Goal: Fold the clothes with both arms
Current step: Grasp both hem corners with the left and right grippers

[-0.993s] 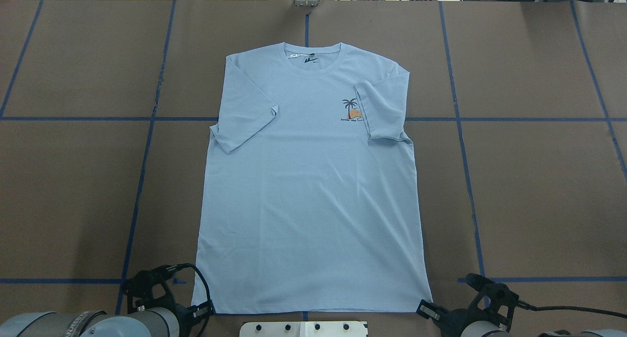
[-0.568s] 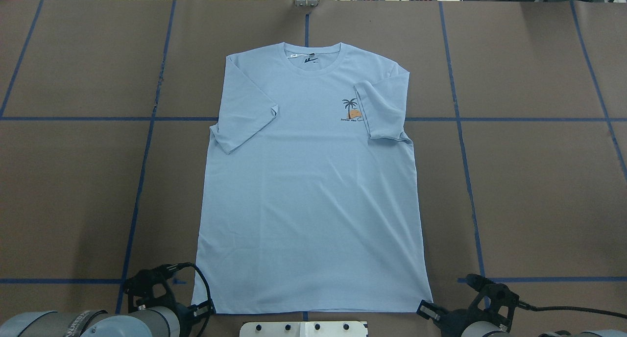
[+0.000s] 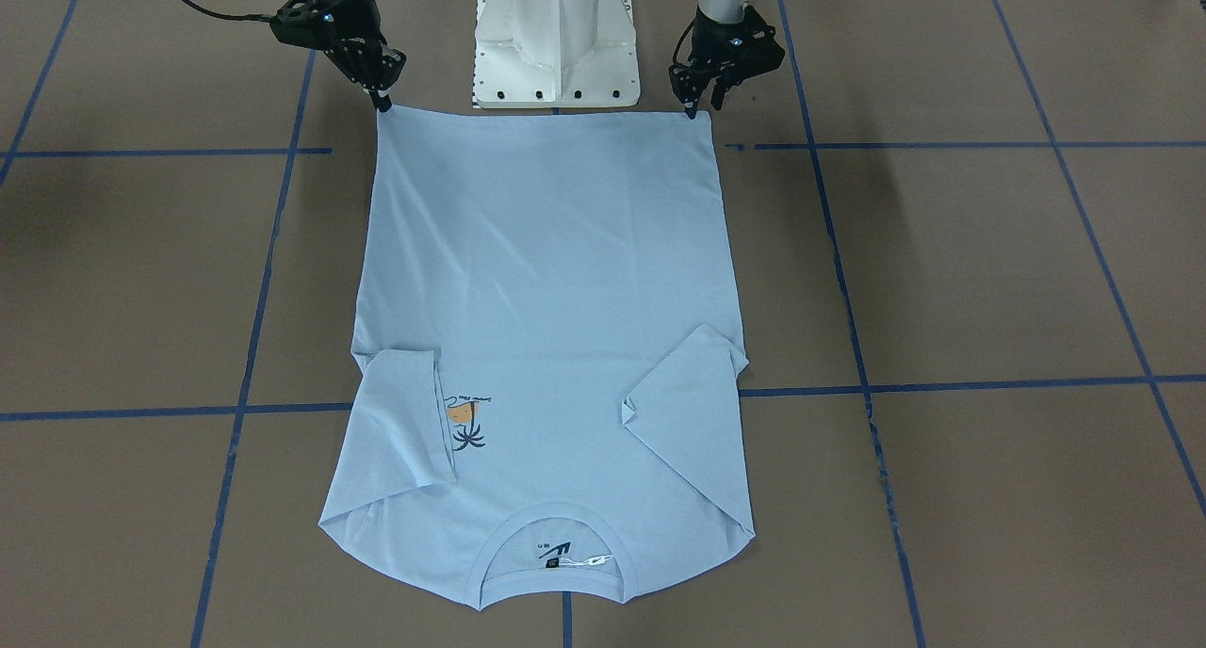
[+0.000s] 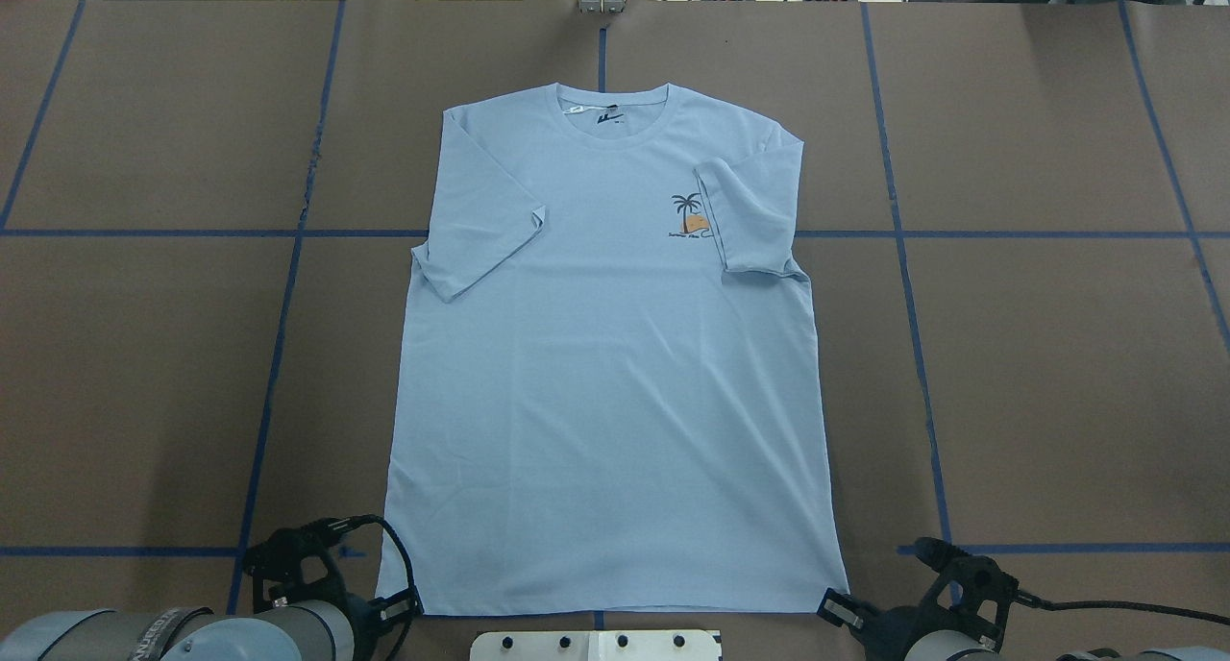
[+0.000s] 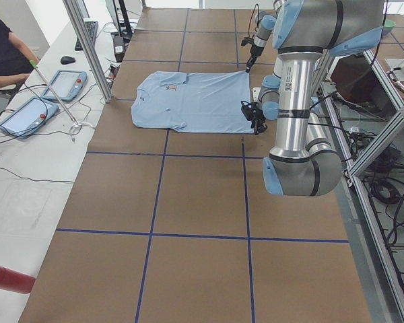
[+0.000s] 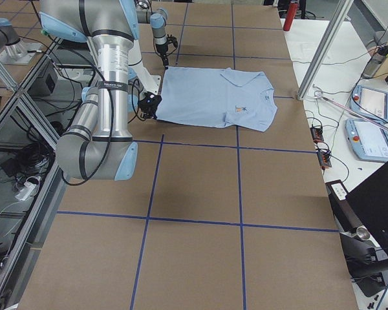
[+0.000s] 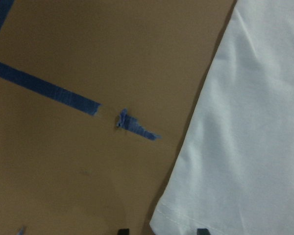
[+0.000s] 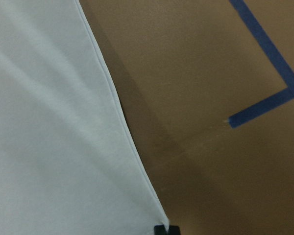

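The light blue T-shirt (image 4: 605,373) lies flat and face up on the brown table, collar far from me, both sleeves folded inward; the right one covers part of the palm print (image 4: 687,214). My left gripper (image 4: 408,605) is at the near left hem corner; the left wrist view shows its fingertips apart astride that corner (image 7: 161,231), so it is open. My right gripper (image 4: 828,603) is at the near right hem corner; in the right wrist view (image 8: 166,229) its tips are closed on the corner's point. In the front-facing view the left gripper (image 3: 704,109) and right gripper (image 3: 383,105) touch the hem's ends.
The white pedestal base (image 3: 556,45) stands just behind the hem, between the two grippers. Blue tape lines (image 4: 279,354) cross the brown table cover. Tablets (image 5: 27,114) and a seated person (image 5: 3,54) are beyond the table's far side.
The left arm's wrist has shifted very slightly. The T-shirt and both grippers stay at the hem corners.
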Controlling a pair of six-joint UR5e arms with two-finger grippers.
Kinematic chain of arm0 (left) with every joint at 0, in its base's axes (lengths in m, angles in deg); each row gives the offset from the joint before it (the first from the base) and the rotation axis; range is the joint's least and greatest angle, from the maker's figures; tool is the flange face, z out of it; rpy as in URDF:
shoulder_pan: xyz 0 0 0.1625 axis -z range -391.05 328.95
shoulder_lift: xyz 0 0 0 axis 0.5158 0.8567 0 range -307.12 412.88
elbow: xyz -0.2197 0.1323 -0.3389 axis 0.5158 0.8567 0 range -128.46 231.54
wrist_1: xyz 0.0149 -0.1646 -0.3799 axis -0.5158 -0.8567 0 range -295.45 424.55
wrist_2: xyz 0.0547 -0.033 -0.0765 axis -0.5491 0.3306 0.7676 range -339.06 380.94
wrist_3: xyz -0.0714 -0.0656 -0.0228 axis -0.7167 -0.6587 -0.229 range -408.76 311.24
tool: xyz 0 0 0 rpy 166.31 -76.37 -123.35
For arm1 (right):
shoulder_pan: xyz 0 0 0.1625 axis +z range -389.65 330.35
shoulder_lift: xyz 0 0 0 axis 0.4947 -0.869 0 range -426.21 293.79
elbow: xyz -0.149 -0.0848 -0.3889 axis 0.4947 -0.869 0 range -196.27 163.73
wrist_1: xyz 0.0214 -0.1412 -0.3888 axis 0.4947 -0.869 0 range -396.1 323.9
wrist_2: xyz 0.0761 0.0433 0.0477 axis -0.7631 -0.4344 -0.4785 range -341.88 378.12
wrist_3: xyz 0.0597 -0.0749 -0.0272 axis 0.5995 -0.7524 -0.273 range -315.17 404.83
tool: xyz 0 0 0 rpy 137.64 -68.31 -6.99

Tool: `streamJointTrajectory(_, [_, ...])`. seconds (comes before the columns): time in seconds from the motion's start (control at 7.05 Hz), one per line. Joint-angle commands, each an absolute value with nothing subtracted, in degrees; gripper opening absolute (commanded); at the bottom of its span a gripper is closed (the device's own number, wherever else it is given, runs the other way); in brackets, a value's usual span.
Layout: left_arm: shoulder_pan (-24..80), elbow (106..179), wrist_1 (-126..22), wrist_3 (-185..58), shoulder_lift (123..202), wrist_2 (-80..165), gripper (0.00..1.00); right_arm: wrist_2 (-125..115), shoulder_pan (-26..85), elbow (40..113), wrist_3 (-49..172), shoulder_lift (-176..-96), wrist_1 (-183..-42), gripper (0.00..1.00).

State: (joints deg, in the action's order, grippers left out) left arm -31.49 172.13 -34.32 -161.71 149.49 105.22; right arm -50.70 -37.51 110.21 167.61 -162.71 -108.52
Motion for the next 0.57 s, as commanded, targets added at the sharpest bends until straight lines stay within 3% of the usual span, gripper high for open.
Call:
streamJointTrajectory(0.0, [-31.5, 171.9, -34.3, -161.7, 149.6, 105.2, 0.45, -50.7, -37.6, 110.3, 167.6, -162.7, -108.5, 0.0])
streamJointTrajectory(0.14, [-31.5, 171.5, -34.3, -161.7, 149.6, 105.2, 0.3, -50.7, -37.6, 110.3, 167.6, -162.7, -108.5, 0.0])
streamJointTrajectory(0.28, [-31.5, 171.1, -34.3, -161.7, 149.6, 105.2, 0.0, -50.7, -37.6, 110.4, 167.6, -162.7, -108.5, 0.0])
streamJointTrajectory(0.43, [-31.4, 170.9, -34.6, -161.7, 149.8, 105.4, 0.0, -50.7, -37.5, 110.6, 167.6, -162.7, -108.5, 0.0])
